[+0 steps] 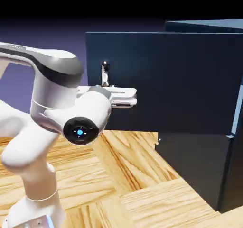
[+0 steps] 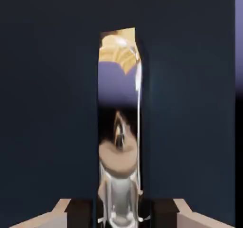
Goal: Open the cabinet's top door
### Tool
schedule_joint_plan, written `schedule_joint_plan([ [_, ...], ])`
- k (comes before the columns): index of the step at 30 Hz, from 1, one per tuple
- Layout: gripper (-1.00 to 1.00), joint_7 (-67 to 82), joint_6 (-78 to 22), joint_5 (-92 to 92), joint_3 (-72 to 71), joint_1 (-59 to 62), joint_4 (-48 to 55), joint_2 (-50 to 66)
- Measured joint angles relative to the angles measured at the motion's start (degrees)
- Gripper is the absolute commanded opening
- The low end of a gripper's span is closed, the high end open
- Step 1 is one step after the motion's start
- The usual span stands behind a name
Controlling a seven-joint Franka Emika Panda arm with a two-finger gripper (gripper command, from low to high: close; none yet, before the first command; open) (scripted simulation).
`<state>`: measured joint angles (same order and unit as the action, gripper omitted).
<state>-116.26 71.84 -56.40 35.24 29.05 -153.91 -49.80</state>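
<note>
Underneath, pale wood-plank table [image 1: 142, 184], violet backdrop [image 1: 47, 37] behind; jaws clenched on the swung-out top door's [image 1: 180, 80] silver handle [image 2: 119, 127].

White robot arm rises from the lower left, elbow bent, wrist level and reaching right. Its end effector [image 1: 105, 82] is clamped on a vertical silver bar handle [image 1: 105, 73].

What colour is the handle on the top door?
Shiny silver, mirror-like; the handle reflects the wood and backdrop, while the top door is dark navy. Best seen in the hand view.
</note>
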Motion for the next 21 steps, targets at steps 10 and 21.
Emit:
schedule_joint_plan([
  [10,-1.0,9.4,-18.1,9.7,18.6,-15.8,20.7,19.9],
  [21,-1.0,24.4,-36.6,12.8,39.8,-32.9,38.2,41.2],
])
